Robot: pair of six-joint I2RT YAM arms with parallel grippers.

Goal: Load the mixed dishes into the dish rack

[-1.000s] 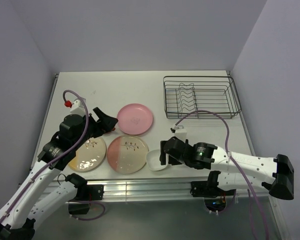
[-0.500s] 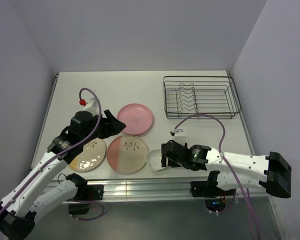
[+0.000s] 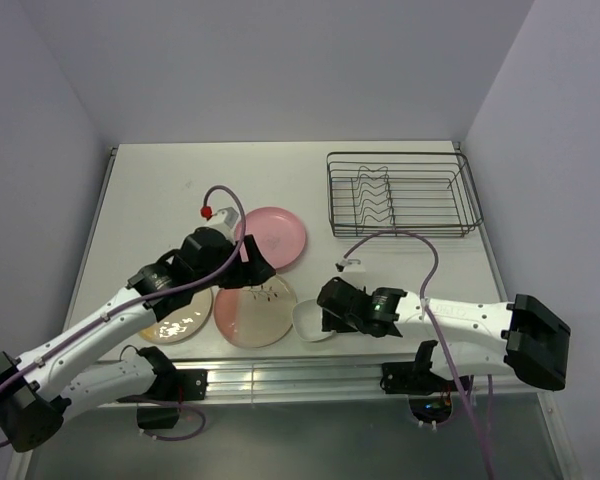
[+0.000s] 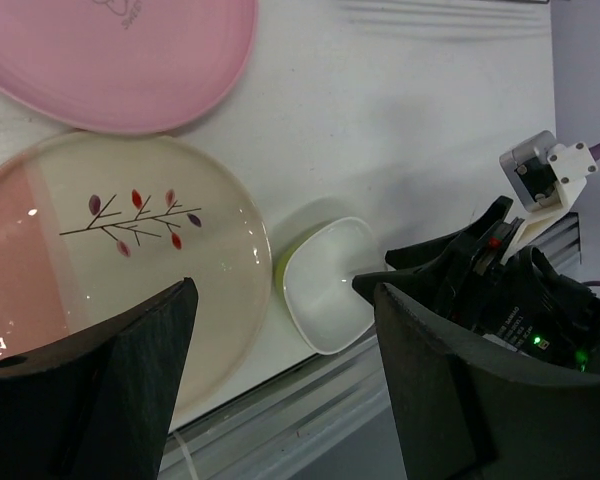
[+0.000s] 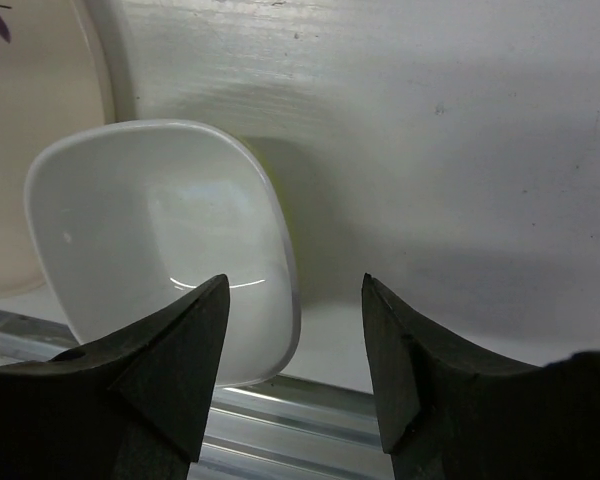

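A white squarish bowl [image 3: 309,320] [image 5: 150,230] sits near the front edge, with its lime-green outside [image 4: 281,262] [image 5: 277,185] showing below the rim. My right gripper [image 3: 326,308] [image 5: 295,285] is open, its fingers either side of the white bowl's right rim. My left gripper [image 3: 256,270] [image 4: 280,290] hangs open above the pink-and-cream plate [image 3: 252,312] [image 4: 110,250], holding nothing. Behind it lies the plain pink plate [image 3: 278,232] [image 4: 120,60]. Left of it lies the yellow-and-cream plate [image 3: 176,318]. The dish rack [image 3: 401,196] stands at the back right with nothing in it.
The table's front edge and its metal rail [image 3: 280,375] run just in front of the bowl and plates. My right arm [image 4: 500,290] shows close beside the white bowl in the left wrist view. Side walls close in the table on the left and right.
My left arm has swung right, from beside the yellow-and-cream plate to over the pink-and-cream one. My right gripper has come down onto the white bowl's rim and its fingers have narrowed.
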